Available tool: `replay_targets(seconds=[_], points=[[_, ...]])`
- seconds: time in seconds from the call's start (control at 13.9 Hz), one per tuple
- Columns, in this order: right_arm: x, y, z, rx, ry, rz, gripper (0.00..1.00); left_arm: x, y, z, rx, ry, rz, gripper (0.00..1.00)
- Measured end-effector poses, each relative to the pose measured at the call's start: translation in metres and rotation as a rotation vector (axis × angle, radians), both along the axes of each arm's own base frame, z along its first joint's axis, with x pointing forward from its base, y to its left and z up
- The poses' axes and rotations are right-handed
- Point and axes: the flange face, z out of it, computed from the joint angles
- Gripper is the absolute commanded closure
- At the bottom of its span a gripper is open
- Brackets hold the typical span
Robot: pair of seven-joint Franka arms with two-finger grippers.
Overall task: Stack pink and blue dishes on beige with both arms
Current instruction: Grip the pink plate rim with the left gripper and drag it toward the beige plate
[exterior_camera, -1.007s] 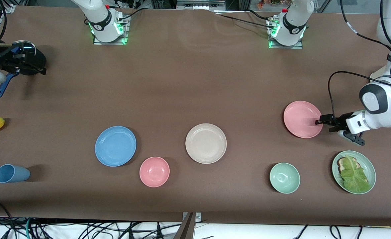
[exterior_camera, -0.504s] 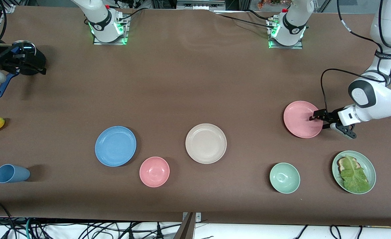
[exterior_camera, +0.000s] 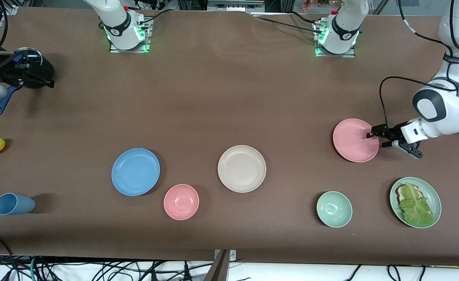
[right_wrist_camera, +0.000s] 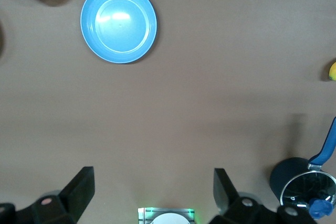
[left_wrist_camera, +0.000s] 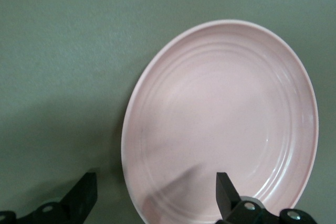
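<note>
Left pincer lining up on the pink plate

My left pincer [exterior_camera: 374, 136] sits released, jaws wide, straddling the pink plate [exterior_camera: 355, 140] rim at the edge toward the left arm's end of the table; I judge the grasp step is in hand, so next I must clench on that rim and lift. The beige plate [exterior_camera: 241, 168] lies well apart from it, the blue plate [exterior_camera: 135, 171] further still. My right pincer [right_wrist_camera: 152, 195] waits released, high above the table
</note>
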Motion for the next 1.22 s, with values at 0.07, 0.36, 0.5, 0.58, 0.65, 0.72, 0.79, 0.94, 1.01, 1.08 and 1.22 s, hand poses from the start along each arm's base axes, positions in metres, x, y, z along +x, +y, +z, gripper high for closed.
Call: replay_targets(seconds=[0.07,0.36,0.5,0.58,0.65,0.72,0.79,0.94,1.01,1.08,1.22], points=[[0.000,0.000,0.000,0.000,-0.001,0.000,0.00,-0.006,0.001,-0.003,-0.014,0.008,0.023,0.06],[0.001,0.000,0.001,0.000,-0.009,-0.002,0.00,-0.020,0.005,-0.012,-0.049,0.048,0.148,0.10],[0.001,-0.002,0.001,0.000,-0.011,-0.005,0.00,-0.020,0.005,-0.012,-0.046,0.065,0.190,0.59],[0.001,-0.002,0.001,0.000,-0.011,-0.006,0.00,-0.020,0.005,-0.012,-0.046,0.068,0.197,0.79],[0.001,-0.002,0.001,0.000,-0.011,-0.005,0.00,-0.020,0.006,-0.011,-0.044,0.070,0.206,0.98],[0.001,-0.002,0.001,0.000,-0.011,-0.005,0.00,-0.020,0.007,-0.010,-0.043,0.072,0.216,1.00],[0.001,-0.002,0.001,0.000,-0.011,-0.006,0.00,-0.021,0.008,-0.010,-0.045,0.080,0.224,1.00],[0.001,-0.002,0.001,0.000,-0.011,-0.006,0.00,-0.024,0.008,-0.011,-0.057,0.100,0.231,1.00],[0.001,-0.002,0.001,0.000,-0.011,-0.005,0.00,-0.024,0.007,-0.011,-0.059,0.104,0.231,1.00],[0.001,-0.002,0.001,0.000,-0.011,-0.005,0.00,-0.024,0.007,-0.011,-0.060,0.105,0.232,1.00],[0.001,-0.002,0.001,0.000,-0.011,-0.005,0.00,-0.024,0.007,-0.009,-0.062,0.106,0.232,1.00]])
